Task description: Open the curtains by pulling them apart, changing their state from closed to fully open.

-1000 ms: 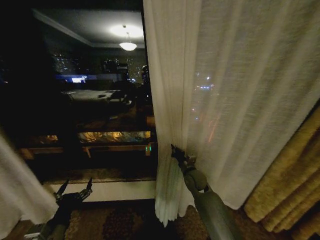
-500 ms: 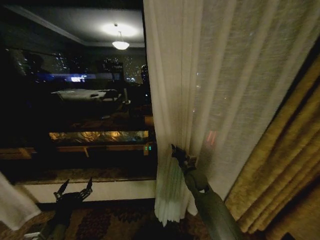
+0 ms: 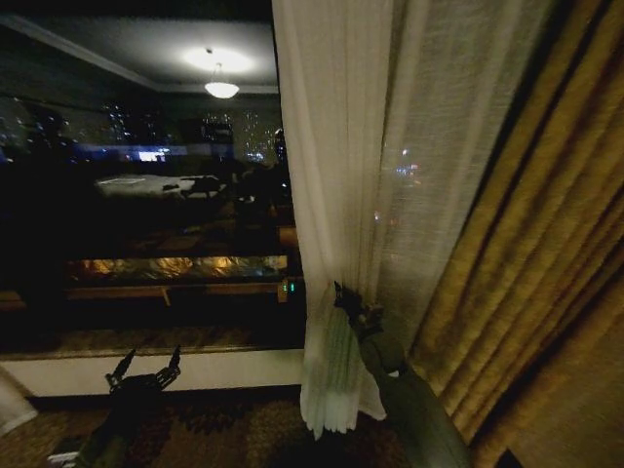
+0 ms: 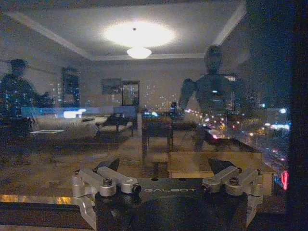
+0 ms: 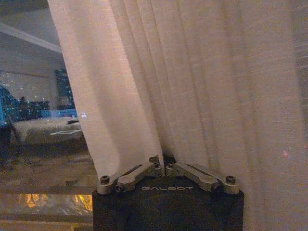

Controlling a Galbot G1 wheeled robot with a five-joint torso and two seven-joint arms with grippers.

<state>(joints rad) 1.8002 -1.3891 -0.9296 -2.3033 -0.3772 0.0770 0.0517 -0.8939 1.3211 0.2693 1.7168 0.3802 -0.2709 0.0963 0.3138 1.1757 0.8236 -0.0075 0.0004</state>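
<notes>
The right-hand sheer curtain [image 3: 341, 195] hung in a gathered column just right of the middle of the head view, its pleats bunched tight where the right hand [image 3: 343, 295] met it low down. In the right wrist view the right hand [image 5: 163, 166] had its fingers brought together, their tips buried in the folds of that curtain [image 5: 159, 82] — clenched on the fabric, as far as the dim light allowed one to judge. Directly behind and to the right of the sheer panel hung the golden-brown drape [image 3: 526, 253], the two touching along the sheer panel's far edge.

To the left of the gathered curtain the window glass [image 3: 146, 195] stood bare and dark, mirroring a ceiling lamp [image 3: 221, 89] and the room. A small white corner of fabric [image 3: 12, 408] showed at the lower left edge of the head view — probably the other sheer panel, well apart from the first.

The left hand [image 3: 146, 369] sat low in front of the pale window ledge [image 3: 224, 369], touching nothing. In the left wrist view its fingers [image 4: 103, 179] were spread wide, released and facing the glass.
</notes>
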